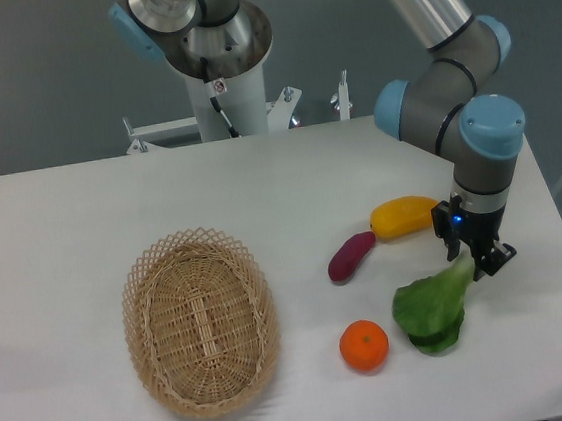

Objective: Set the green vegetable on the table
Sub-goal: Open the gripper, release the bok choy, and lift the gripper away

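The green vegetable (429, 311) has broad dark green leaves and a pale stalk end. It lies at the front right of the white table (52, 234), with its leaves resting on the surface. Its stalk end points up and to the right, into my gripper (479, 260). The gripper hangs straight down from the arm and its dark fingers (494, 256) are open around the stalk end. The fingertips are partly hidden behind the stalk.
An orange (364, 347) lies just left of the vegetable. A purple eggplant (351, 256) and a yellow oblong item (403, 217) lie behind it, near the gripper. An empty oval wicker basket (200, 322) stands at the front left. The table's right edge is close to the gripper.
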Controlling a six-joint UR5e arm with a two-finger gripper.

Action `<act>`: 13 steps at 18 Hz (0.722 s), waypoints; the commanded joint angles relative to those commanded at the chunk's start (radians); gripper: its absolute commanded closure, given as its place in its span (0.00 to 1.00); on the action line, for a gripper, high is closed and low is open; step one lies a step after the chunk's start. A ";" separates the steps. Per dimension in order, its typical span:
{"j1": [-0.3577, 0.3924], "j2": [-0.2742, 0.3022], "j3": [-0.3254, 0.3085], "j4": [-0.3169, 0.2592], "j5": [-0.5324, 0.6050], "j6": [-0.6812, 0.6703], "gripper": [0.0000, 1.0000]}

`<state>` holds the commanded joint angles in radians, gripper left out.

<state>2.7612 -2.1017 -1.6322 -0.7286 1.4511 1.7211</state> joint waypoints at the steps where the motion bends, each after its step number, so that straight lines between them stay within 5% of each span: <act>1: -0.002 0.021 0.011 -0.003 0.000 -0.012 0.00; 7: -0.015 0.107 0.132 -0.058 0.006 -0.044 0.00; 11: -0.008 0.132 0.271 -0.311 0.037 -0.043 0.00; 13: -0.002 0.135 0.330 -0.388 0.041 -0.040 0.00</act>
<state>2.7596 -1.9666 -1.3026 -1.1164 1.4925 1.6812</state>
